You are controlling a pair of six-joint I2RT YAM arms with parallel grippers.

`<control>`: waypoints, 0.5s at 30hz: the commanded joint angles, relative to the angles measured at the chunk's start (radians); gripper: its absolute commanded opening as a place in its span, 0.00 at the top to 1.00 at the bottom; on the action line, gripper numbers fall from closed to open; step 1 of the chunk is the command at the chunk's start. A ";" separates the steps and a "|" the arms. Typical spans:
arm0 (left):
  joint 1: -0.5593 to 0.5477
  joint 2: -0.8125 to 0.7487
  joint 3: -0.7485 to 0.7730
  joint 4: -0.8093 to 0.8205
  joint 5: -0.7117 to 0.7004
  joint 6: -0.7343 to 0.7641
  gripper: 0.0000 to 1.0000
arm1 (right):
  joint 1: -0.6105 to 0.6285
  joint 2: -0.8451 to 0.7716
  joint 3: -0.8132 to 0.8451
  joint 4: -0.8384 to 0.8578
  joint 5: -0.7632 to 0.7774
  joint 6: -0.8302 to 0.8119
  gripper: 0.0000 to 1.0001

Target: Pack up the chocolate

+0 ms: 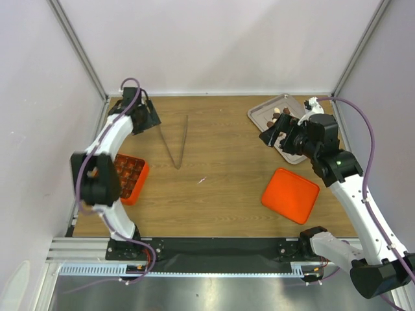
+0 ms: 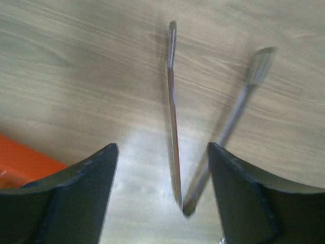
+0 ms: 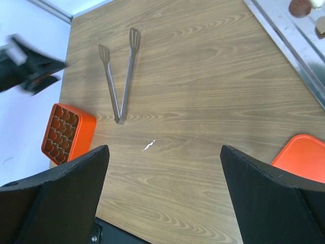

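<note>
Several small brown and cream pieces of chocolate (image 1: 280, 115) lie on a metal tray (image 1: 262, 114) at the back right; two of them (image 3: 299, 6) show at the top corner of the right wrist view. My right gripper (image 1: 271, 135) hovers at the tray's near-left edge, open and empty (image 3: 163, 152). The orange gridded box (image 1: 130, 178) sits at the left edge. My left gripper (image 1: 148, 115) is at the back left, open (image 2: 162, 147). In its wrist view the thin metal tongs (image 2: 173, 127) show between the two fingers, touching neither.
The tongs (image 1: 176, 144) lie in a V on the wood, hinge toward the arms. An orange lid (image 1: 290, 195) lies flat at the right front. White walls close in the back and both sides. A small white speck (image 3: 148, 146) lies mid-table.
</note>
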 commanded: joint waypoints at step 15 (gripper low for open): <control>-0.069 0.483 0.298 -0.081 0.023 -0.135 0.52 | 0.000 -0.006 -0.052 0.044 0.005 -0.033 0.00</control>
